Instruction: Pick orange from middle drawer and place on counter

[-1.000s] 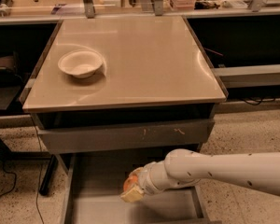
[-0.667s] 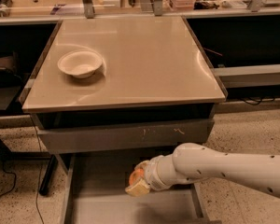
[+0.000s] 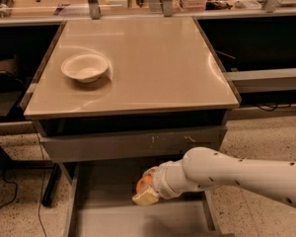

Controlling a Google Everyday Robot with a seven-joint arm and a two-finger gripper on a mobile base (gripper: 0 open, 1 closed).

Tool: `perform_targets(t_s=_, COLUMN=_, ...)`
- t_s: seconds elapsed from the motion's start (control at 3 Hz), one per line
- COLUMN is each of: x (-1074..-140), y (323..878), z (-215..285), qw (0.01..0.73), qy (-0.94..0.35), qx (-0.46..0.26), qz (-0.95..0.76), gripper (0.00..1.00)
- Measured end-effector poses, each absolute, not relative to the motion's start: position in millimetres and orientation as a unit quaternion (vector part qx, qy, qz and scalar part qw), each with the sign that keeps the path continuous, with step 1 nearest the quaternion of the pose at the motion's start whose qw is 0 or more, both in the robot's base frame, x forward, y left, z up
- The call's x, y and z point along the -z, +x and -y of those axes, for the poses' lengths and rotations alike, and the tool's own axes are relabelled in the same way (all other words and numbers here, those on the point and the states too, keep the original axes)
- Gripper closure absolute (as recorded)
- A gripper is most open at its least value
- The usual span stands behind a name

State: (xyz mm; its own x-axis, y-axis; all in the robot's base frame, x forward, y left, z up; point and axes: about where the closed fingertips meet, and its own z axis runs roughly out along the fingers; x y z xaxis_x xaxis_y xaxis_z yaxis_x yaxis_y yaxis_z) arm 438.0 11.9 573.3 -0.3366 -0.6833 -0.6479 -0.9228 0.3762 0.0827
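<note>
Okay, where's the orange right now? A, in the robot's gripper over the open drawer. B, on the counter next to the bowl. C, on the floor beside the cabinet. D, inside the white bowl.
A: the orange sits in the gripper above the floor of the open drawer, well below the counter and its white bowl.

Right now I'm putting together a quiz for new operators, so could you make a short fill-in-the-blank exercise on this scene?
1. The gripper is closed on the ____.
2. It hangs over the middle drawer, which stands ____.
3. On the counter sits one white ____.

Missing words: orange; open; bowl.
</note>
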Motion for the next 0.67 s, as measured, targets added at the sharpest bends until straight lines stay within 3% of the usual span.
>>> perform_targets(t_s=0.67, x=-659.8, y=442.6, z=2.8, qw=0.309, qy=-0.49, qx=-0.213, qz=-0.787, gripper=1.0)
